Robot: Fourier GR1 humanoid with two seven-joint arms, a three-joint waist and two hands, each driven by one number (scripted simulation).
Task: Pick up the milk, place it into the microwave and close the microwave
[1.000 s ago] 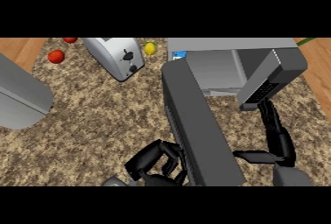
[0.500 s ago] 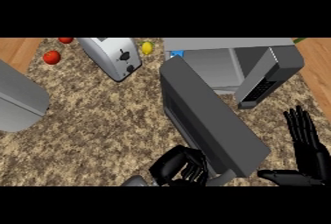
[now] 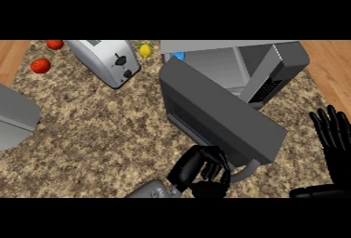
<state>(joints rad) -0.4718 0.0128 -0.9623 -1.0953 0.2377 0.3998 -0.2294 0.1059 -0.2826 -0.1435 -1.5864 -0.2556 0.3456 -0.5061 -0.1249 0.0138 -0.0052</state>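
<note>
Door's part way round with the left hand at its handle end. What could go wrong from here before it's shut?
1. The left hand is curled at the handle of the microwave door; if it slips off, the door may stop short, ajar.
2. The fingers sit close to the door's lower edge, so they could get caught as it swings toward the microwave.
3. Only a blue sliver shows inside, possibly the milk; if it leans out, the door could jam against it.

Sitting on the surface (image 3: 103, 130): one microwave (image 3: 226, 93), one toaster (image 3: 106, 60), two tomatoes (image 3: 41, 65), one lemon (image 3: 145, 49).
</note>
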